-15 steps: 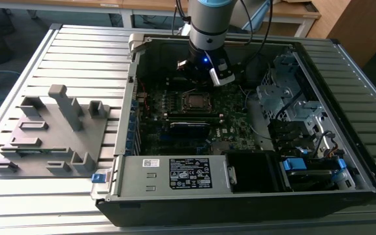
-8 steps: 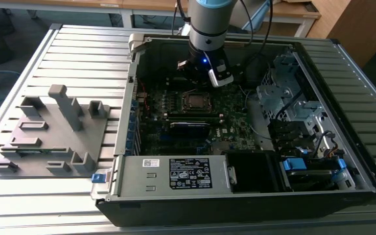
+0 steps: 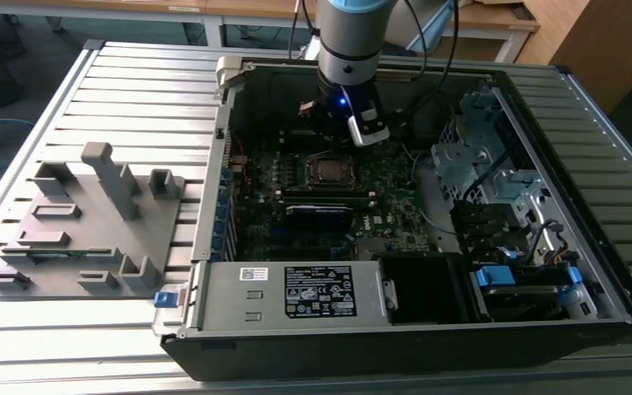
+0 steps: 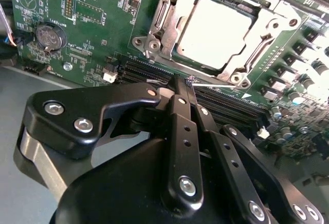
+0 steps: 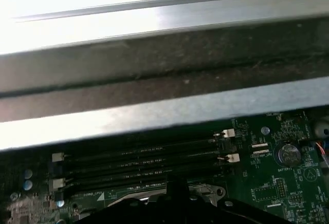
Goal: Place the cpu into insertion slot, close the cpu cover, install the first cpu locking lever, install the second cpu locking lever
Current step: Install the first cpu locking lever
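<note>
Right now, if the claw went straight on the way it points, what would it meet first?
Probably the black memory slots beside the cpu cover, though depth is unclear.

An open computer case [image 3: 404, 341] lies on a slatted table [image 3: 129, 90] beside a grey fixture block [image 3: 75, 239]

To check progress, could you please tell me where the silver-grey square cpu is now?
In the second wrist view the small square silver-grey cpu lies inside the silver metal cover frame, beside the long black memory slots.
</note>
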Controlling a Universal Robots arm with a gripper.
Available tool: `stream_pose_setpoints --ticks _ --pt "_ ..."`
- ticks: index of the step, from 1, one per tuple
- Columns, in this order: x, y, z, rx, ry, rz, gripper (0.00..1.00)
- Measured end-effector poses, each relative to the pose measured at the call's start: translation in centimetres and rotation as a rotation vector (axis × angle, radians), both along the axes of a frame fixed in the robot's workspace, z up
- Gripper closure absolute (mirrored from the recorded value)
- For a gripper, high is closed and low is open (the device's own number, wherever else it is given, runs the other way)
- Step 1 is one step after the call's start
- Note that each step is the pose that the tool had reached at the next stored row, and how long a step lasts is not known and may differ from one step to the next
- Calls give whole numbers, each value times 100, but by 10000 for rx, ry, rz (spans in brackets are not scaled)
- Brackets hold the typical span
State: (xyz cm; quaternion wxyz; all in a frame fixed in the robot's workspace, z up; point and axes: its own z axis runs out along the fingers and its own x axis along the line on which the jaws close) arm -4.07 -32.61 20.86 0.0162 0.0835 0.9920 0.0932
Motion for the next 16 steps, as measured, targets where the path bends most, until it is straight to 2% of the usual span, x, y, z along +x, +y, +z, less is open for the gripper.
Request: stream_pose_setpoints --ticks 5,14,16 --pt "4 19 -12 -27 -1 -362 90" --pt "4 32 -28 -50 0 -543 90" --pt "-1 33 -31 -49 -18 -546 90"
